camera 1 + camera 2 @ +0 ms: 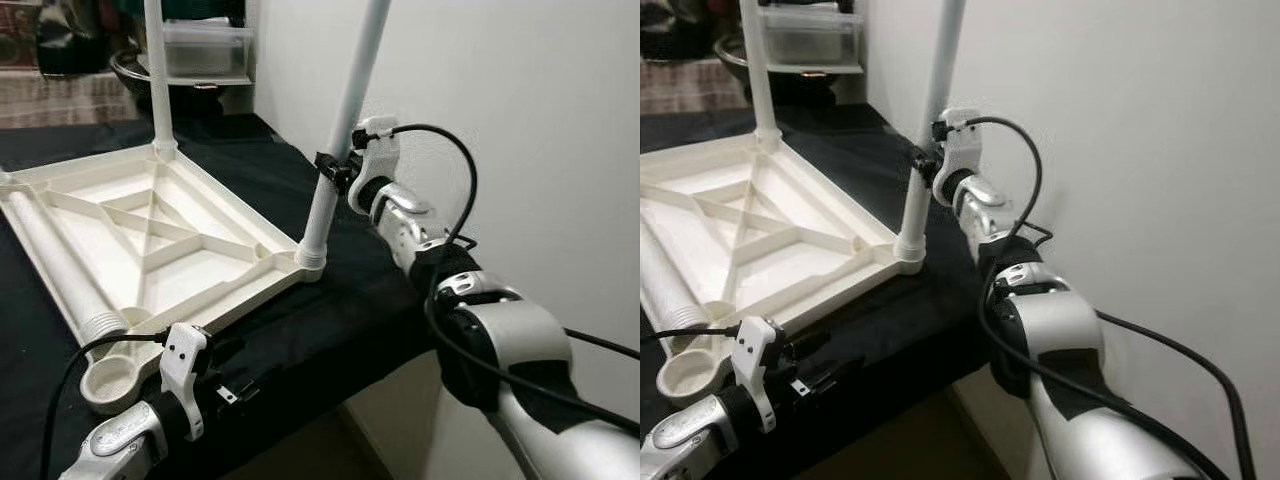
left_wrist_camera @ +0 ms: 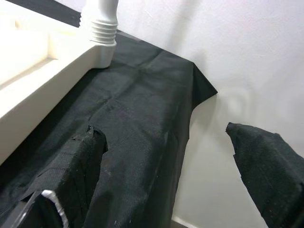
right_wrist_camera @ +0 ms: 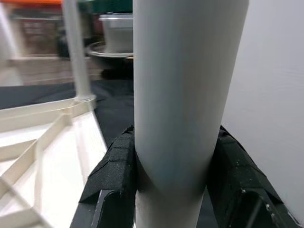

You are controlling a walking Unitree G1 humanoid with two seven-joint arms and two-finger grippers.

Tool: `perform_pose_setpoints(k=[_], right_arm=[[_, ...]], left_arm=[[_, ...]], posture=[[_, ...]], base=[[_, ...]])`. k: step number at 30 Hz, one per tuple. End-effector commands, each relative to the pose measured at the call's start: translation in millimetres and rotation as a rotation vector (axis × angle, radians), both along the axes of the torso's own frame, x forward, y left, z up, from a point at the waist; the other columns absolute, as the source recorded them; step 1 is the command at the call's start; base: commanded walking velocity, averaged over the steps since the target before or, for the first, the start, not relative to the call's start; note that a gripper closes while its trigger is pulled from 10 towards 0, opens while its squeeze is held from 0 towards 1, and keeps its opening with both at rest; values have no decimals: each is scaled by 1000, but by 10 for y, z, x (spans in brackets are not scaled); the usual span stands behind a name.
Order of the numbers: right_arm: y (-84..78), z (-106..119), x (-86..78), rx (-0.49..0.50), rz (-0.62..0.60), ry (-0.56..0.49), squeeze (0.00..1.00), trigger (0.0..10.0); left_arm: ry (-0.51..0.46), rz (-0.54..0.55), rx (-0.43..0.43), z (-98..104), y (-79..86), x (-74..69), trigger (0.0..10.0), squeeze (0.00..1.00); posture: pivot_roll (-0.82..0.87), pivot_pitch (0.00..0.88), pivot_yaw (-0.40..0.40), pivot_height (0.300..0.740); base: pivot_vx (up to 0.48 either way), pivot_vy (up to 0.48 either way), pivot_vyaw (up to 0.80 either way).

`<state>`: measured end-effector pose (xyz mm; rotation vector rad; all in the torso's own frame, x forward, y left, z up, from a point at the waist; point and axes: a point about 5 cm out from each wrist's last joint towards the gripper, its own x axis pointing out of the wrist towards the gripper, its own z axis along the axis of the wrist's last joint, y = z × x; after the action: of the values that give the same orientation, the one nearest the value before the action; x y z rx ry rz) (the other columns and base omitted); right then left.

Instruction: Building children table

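Your right end effector was clamped around the white leg at the near right corner of the upside-down white tabletop, gripping it partway up. You could see in the right wrist view that both black fingers were pressed against the sides of the tube. That leg stood upright in its corner socket, leaning a bit toward the white wall on the right.

The tabletop lay ribbed side up on the counter, which was covered with a black cloth. A second leg stood in the far corner socket. A third leg lay flat inside the tabletop along its left edge, its threaded end pointing at the empty round socket in the near corner.

Your left end effector sat low at the near edge of the counter, just right of that empty socket, fingers spread wide with nothing between them, only black cloth beneath.

Far back there was a clear storage bin and a dark bowl.
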<state>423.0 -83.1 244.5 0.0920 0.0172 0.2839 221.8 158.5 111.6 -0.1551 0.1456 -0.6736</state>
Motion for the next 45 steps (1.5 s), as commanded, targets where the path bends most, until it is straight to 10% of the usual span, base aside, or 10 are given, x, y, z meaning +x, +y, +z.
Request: perform_pose_setpoints(k=[1, 16, 35, 36, 45], right_arm=[[-118, -464, -57, -47, -118, 196, 0, 0], [469, -628, -231, 1, -317, 334, 0, 0], [554, -509, -224, 44, -306, 323, 0, 0], [560, -489, -219, 48, -299, 321, 0, 10000], [599, -448, -218, 61, -267, 316, 0, 10000]], left_arm=[[8, -17, -5, -6, -35, -3, 10000, 0], [8, -19, -11, -17, -68, 17, 10000, 0], [13, -26, -15, -27, -81, 12, 10000, 0], [12, -28, -15, -26, -84, 14, 10000, 0], [11, -33, -14, -24, -92, 26, 10000, 0]], posture=[[101, 0, -176, 740], [94, 0, -189, 740], [86, 0, -185, 740], [84, 0, -183, 740], [81, 0, -179, 740]], base=[[0, 0, 0], [0, 0, 0], [0, 0, 0], [0, 0, 0], [0, 0, 0]])
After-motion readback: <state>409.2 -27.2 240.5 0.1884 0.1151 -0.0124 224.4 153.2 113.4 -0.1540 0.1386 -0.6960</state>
